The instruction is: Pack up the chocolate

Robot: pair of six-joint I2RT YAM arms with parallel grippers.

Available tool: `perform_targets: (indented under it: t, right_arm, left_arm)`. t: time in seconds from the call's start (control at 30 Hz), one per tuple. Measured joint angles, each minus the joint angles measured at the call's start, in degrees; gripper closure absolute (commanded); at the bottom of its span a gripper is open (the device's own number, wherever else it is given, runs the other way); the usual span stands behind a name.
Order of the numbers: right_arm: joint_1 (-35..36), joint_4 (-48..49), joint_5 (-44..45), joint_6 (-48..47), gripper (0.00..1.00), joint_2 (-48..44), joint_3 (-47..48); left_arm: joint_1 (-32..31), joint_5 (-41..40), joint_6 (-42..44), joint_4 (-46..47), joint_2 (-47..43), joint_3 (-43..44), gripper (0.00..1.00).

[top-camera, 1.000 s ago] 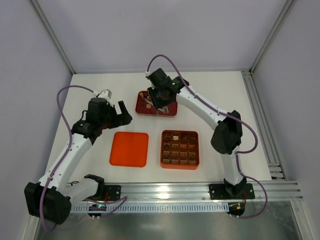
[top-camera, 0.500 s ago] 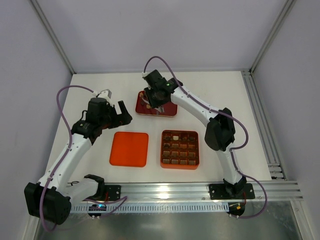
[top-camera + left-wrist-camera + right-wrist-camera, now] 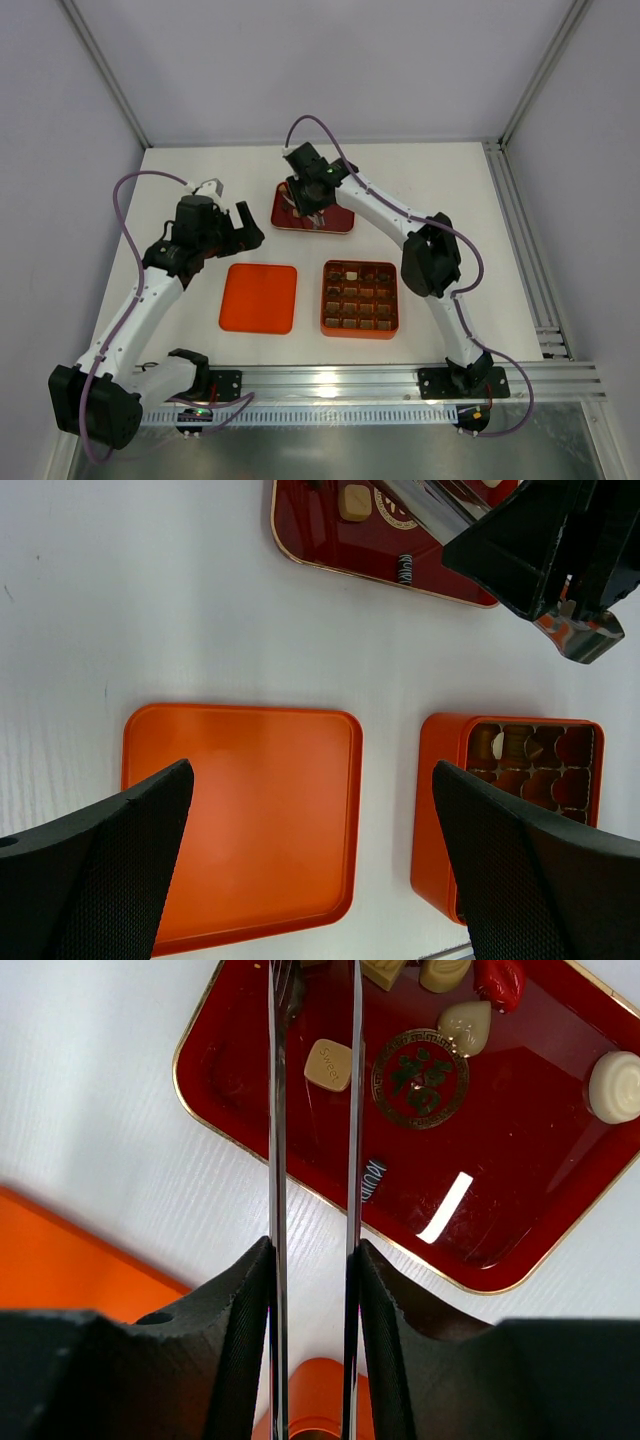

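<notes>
Loose chocolate pieces lie on the red tray [image 3: 520,1230]: a tan square [image 3: 328,1064], a cream heart [image 3: 468,1025] and a white round one [image 3: 612,1086]. My right gripper [image 3: 312,1260] is shut on the metal tweezers [image 3: 277,1110], whose two blades reach over the tray's left part, either side of the tan square; their tips are out of frame. The orange gridded box [image 3: 360,298] is empty in most cells. My left gripper [image 3: 310,770] hangs open above the lid's back edge, holding nothing.
The flat orange lid [image 3: 259,298] lies left of the box. The red tray [image 3: 340,225] sits behind both, with the right gripper [image 3: 312,195] over it. A small dark striped piece [image 3: 373,1178] lies near the tray's front rim. An aluminium rail runs along the table's right edge.
The right arm has swung a little to the left, bringing the tweezers over the tray's left part. The left arm has not moved.
</notes>
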Motion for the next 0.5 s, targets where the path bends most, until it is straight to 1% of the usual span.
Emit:
perform_targets:
  t: [0.03, 0.27, 0.5]
  right_arm:
    - [-0.1, 0.0, 0.0, 0.0, 0.62, 0.1, 0.0]
    - [-0.2, 0.3, -0.1, 0.4, 0.66, 0.3, 0.0]
    - [-0.2, 0.4, -0.2, 0.9, 0.72, 0.3, 0.0]
  left_arm:
    - [0.0, 0.0, 0.0, 0.0, 0.0, 0.0, 0.0]
    - [0.0, 0.0, 0.0, 0.0, 0.0, 0.0, 0.0]
    - [0.0, 0.0, 0.0, 0.0, 0.0, 0.0, 0.0]
